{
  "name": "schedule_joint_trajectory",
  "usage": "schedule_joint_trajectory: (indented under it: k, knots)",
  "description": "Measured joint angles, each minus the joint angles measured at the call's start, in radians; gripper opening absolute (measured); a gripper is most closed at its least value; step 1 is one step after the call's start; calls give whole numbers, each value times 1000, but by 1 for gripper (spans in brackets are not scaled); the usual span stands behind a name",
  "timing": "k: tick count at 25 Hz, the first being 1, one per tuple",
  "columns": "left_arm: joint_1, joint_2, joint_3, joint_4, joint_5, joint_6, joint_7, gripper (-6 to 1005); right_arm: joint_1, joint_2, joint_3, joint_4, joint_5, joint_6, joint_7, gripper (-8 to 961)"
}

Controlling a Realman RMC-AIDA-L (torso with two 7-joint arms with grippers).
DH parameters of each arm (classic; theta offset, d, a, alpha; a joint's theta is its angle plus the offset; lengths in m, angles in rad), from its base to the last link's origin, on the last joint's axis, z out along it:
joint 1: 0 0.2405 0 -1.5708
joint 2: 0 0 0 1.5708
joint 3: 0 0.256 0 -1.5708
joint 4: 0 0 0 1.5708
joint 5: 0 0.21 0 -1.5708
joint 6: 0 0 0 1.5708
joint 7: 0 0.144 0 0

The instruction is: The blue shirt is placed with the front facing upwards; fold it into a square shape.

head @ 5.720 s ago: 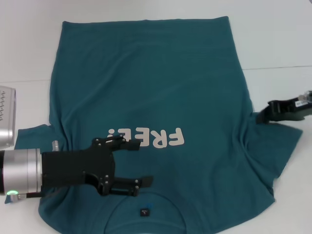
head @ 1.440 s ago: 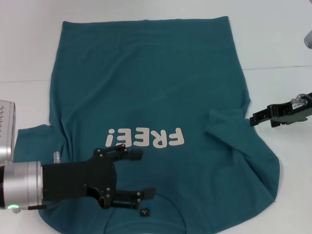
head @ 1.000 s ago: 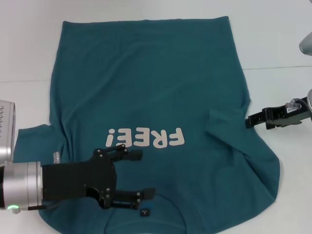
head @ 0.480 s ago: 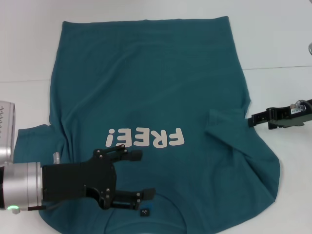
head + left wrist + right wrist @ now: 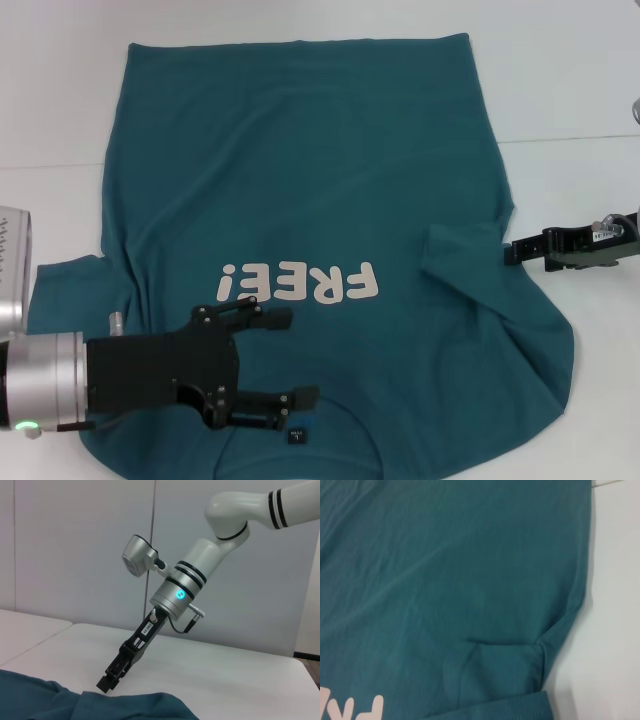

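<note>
Blue shirt point(image 5: 300, 200) spread face-up on a white table point(image 5: 570, 80).
Left gripper point(image 5: 290, 355) hovers wide open over its collar end; right gripper point(image 5: 512, 251), fingers apart, sits just beside the folded-in right sleeve point(image 5: 462, 250).

One blue shirt point(image 5: 310, 210), one white table point(image 5: 570, 80), two grippers, left gripper point(image 5: 290, 360), right gripper point(image 5: 515, 250)

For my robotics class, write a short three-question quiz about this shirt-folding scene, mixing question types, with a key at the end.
1. True or false: the right sleeve of the blue shirt lies folded in over the body.
2. Which end effector hovers over the shirt near the neck label? A) left B) right
3. Fill in: the white letters on the chest read ____.

Key: 1 true; 2 A, the left end effector, fingers apart; the right end effector sits at the shirt's edge; 3 FREE!
</note>
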Motion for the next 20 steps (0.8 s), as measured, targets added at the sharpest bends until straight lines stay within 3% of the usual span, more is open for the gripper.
schedule_joint_trajectory:
  k: [20]
  knots:
    - [1,0,0,1,2,-2,4,937,7,5,6,51,74,44,-54,732]
